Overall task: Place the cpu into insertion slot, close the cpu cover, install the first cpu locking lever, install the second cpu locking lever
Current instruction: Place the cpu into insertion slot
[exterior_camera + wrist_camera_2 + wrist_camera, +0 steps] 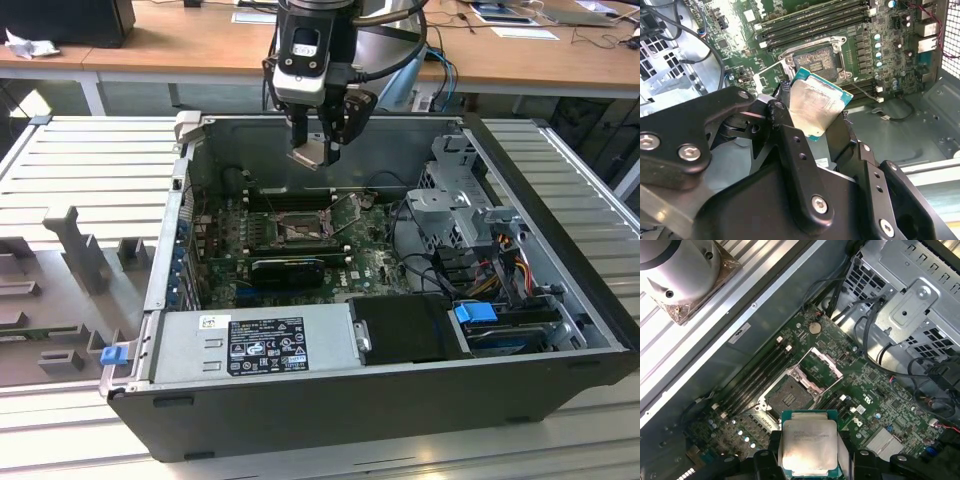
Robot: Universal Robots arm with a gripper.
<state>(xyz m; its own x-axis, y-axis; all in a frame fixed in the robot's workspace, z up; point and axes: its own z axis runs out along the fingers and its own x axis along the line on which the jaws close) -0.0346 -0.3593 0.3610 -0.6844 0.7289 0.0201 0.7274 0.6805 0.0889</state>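
Note:
My gripper [318,138] hangs over the back of the open computer case [150,300], shut on the cpu [312,155]. The cpu [807,445] is a square chip with a pale metal top and green edge, tilted between the black fingers [782,117] and held by two opposite edges. The insertion slot [786,397] lies bare and dark on the green motherboard, below and ahead of the chip and apart from it. It also shows as the insertion slot [816,62] in the second wrist view. The cpu cover [822,367] stands swung up beside the slot.
Long black memory slots [757,377] run beside the socket. A silver drive cage [455,205] with bundled cables [500,250] fills the exterior view's right. A power supply [255,340] sits at the front and a black card [290,268] in the middle. A grey fixture tray [60,290] lies outside the case.

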